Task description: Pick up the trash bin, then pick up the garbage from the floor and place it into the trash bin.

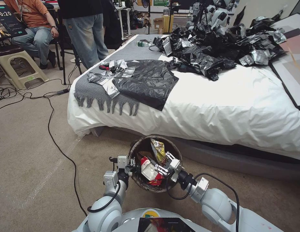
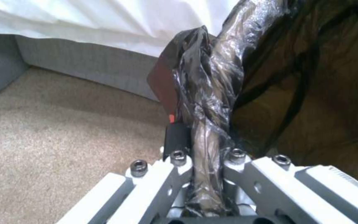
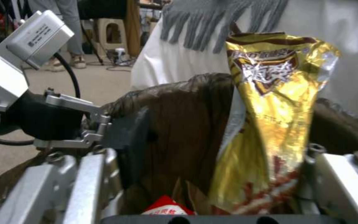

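**Wrapper over the bin, ready to drop**

From the head view, we see the trash bin (image 1: 155,164) held off the carpet in front of the bed (image 1: 221,96), between our two arms. The left gripper (image 1: 130,165) is clamped on the near-left part of the rim. The right gripper (image 1: 163,165) reaches in over the opening from the right side. A yellow-gold snack wrapper (image 1: 158,150) stands up inside the bin, and a crushed red-and-white paper cup (image 1: 149,170) lies among the litter below it.

In the left wrist view, the left gripper (image 2: 206,174) has its fingers closed tight on the dark bag liner (image 2: 212,93) bunched over the rim, with carpet and the bed skirt beyond.

In the right wrist view, the snack wrapper (image 3: 270,124) rises between the right gripper's (image 3: 212,193) fingers, which sit fairly wide apart. We cannot tell whether they pinch the wrapper's lower end or merely flank it. The liner (image 3: 179,118) curves behind it, a red-and-white scrap (image 3: 166,207) lies beneath, and the left gripper (image 3: 104,130) shows on the far rim.

We judge the step in hand to be placing garbage into the bin. The next move calls for freeing the wrapper fully, lifting the right gripper straight out without snagging the liner, and keeping the left hold steady.
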Robot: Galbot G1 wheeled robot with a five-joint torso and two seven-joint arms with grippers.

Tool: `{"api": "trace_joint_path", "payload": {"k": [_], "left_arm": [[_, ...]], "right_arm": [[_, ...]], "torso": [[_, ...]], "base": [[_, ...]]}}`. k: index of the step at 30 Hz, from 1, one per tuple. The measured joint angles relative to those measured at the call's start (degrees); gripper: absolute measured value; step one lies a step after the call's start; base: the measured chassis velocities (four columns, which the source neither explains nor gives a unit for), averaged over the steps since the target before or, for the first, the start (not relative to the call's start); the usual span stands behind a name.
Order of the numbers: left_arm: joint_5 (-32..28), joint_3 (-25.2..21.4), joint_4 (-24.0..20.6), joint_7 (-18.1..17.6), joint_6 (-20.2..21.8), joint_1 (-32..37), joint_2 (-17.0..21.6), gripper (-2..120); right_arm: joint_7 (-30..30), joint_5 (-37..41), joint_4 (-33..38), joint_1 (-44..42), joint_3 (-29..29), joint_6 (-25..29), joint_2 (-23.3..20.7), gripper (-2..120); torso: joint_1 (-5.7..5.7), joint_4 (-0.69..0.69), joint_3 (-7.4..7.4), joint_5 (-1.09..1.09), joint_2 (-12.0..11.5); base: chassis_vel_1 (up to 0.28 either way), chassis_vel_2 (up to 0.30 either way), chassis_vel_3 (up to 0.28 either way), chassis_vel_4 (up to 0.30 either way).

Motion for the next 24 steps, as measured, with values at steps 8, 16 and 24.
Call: {"api": "trace_joint_path", "payload": {"k": [8, 16, 24], "left_arm": [[-0.15, 0.13, 0.25, -0.02, -0.01, -0.26, -0.17, 2], [-0.27, 0.13, 0.28, -0.07, -0.01, -0.35, -0.17, 2], [-0.27, 0.09, 0.03, -0.11, -0.01, -0.31, -0.28, 2]], "right_arm": [[0.78, 0.09, 0.42, -0.41, 0.97, -0.07, -0.23, 90], [1.78, -0.98, 0.67, -0.79, 2.69, -1.05, -1.31, 100], [5.57, -9.35, 0.93, -1.21, 4.33, -5.97, -2.55, 100]], "torso": [[0.00, 0.00, 0.00, 0.00, 0.00], [0.00, 0.00, 0.00, 0.00, 0.00], [0.00, 0.00, 0.00, 0.00, 0.00]], "base": [[0.000, 0.000, 0.000, 0.000], [0.000, 0.000, 0.000, 0.000], [0.000, 0.000, 0.000, 0.000]]}}
